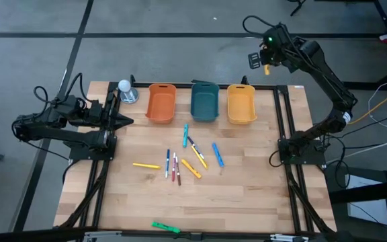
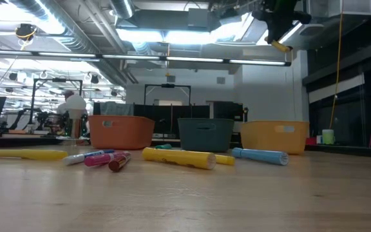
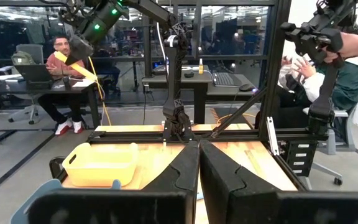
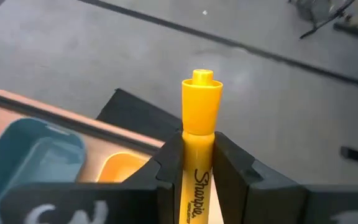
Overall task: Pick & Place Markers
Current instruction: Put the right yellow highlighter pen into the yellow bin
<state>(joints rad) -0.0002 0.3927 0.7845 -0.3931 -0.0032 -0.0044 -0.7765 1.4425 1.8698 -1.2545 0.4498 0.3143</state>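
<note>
My right gripper (image 1: pixel 266 62) is raised high, just past the table's far edge and behind the yellow bin (image 1: pixel 241 103). It is shut on a yellow marker (image 4: pixel 201 102), which also shows at the top of the low view as the yellow marker (image 2: pixel 281 45). Several more markers (image 1: pixel 180 161), yellow, blue, teal, red and white-bodied, lie flat on the wooden table (image 1: pixel 247 195) in front of the bins. My left gripper (image 1: pixel 123 122) waits at the table's left side, pointing level, shut and touching nothing; the left gripper (image 3: pixel 199 177) faces across the table. My right gripper pinches the yellow marker by its printed barrel (image 4: pixel 197 180) between the two fingers (image 4: pixel 169 163). The fingers lie along the marker. Its capped end (image 4: pixel 201 84) sticks out past the fingertips. The marker is lifted clear and slants down toward the far end of the yellow bin.
Three bins stand in a row at the far edge: orange (image 1: pixel 160 103), teal (image 1: pixel 204 101) and yellow. A white ball on a metal stand (image 1: pixel 125 91) is at the far left. A bright green stick (image 1: pixel 165 227) lies at the near edge. People sit beyond the table (image 3: pixel 58 56).
</note>
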